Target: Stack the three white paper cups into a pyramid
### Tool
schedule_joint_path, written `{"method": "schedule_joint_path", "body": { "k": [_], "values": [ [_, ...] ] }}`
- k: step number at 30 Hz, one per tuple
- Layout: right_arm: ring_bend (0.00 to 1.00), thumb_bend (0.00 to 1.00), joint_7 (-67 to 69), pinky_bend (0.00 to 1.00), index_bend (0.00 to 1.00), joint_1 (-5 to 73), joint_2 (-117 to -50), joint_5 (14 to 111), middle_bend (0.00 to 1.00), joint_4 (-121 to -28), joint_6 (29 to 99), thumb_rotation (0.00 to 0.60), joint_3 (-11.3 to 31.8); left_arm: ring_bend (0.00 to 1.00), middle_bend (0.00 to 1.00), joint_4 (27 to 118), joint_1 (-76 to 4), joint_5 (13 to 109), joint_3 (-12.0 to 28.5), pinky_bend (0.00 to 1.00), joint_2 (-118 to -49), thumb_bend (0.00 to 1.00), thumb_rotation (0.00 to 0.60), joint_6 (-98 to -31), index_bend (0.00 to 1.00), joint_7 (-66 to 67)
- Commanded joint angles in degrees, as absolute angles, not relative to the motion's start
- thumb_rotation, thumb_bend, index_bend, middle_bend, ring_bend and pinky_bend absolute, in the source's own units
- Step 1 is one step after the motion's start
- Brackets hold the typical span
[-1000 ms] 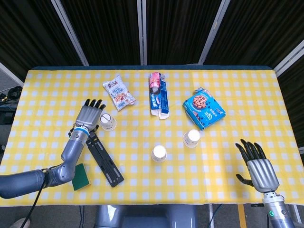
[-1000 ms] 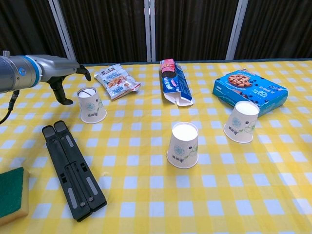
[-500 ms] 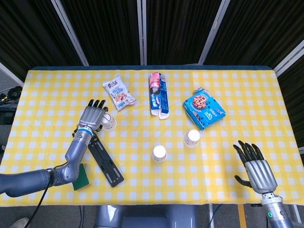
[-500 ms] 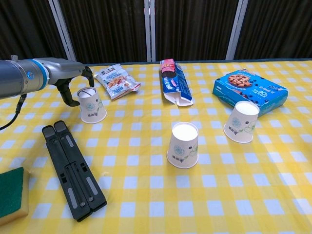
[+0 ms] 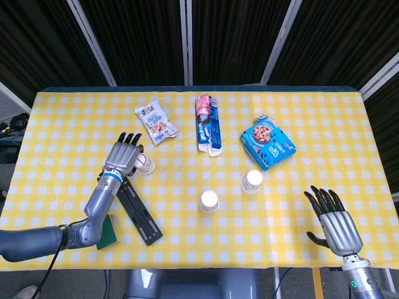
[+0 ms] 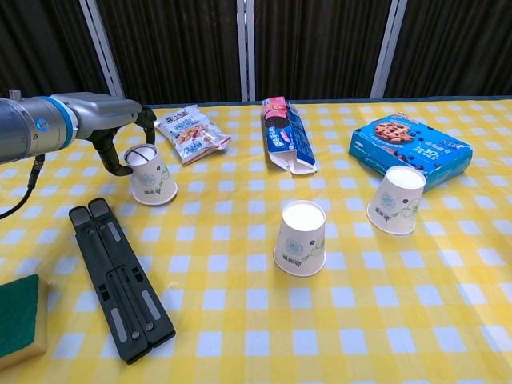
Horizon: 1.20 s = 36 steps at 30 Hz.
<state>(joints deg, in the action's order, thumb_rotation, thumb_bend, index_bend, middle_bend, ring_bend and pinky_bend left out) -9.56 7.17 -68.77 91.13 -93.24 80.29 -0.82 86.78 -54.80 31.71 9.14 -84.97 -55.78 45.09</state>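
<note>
The left hand (image 6: 126, 136) curled around the left cup (image 6: 150, 174) near the table's (image 5: 75, 118) left side, thumb and finger on either side of the cup's upper part, and the cup leaned off upright, which suggested a grip being taken to lift it. The other two cups stood upside down and apart: the middle cup (image 6: 301, 238) near the front and the right cup (image 6: 397, 199) just before the blue cookie box (image 6: 410, 149). Those two probably made the base, so the held cup was likely meant for the top. The right hand (image 5: 335, 225) hovered at the table's right front edge, fingers spread, holding nothing, well apart from every cup.
</note>
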Motion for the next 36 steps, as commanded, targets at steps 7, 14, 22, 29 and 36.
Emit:
{"method": "schedule_joint_path", "body": {
  "k": [7, 14, 22, 29, 36],
  "values": [
    [0.0, 0.07, -9.9, 0.0, 0.1, 6.8, -68.3, 91.8, 0.0, -94.1, 81.3, 0.6, -0.9, 0.0, 0.0, 101.2, -52.7, 39.7, 10.1, 0.0, -77.1, 0.44, 0.6, -62.1, 0.43, 42.1],
    [0.0, 0.07, -10.8, 0.0, 0.1, 6.7, -68.4, 91.9, 0.0, -94.4, 81.2, 0.6, -1.1, 0.0, 0.0, 109.9, -52.6, 44.8, 7.4, 0.0, -77.4, 0.44, 0.6, -64.6, 0.43, 44.8],
    [0.0, 0.07, -11.3, 0.0, 0.1, 6.4, -68.3, 92.2, 0.0, -94.8, 81.6, 0.6, -1.3, 0.0, 0.0, 109.4, -53.3, 47.0, 2.8, 0.0, -84.6, 0.44, 0.6, -66.4, 0.43, 51.2],
    [0.0, 0.07, -11.1, 0.0, 0.1, 6.5, -68.3, 92.1, 0.0, -94.7, 81.4, 0.6, -1.3, 0.0, 0.0, 107.0, -53.7, 46.0, 2.3, 0.0, -89.1, 0.44, 0.6, -66.8, 0.43, 53.4],
    [0.0, 0.07, -10.7, 0.0, 0.1, 6.5, -68.2, 91.9, 0.0, -94.7, 81.4, 0.6, -1.1, 0.0, 0.0, 106.1, -54.4, 44.4, 3.6, 0.0, -91.9, 0.44, 0.6, -66.5, 0.43, 53.4]
  ]
}}
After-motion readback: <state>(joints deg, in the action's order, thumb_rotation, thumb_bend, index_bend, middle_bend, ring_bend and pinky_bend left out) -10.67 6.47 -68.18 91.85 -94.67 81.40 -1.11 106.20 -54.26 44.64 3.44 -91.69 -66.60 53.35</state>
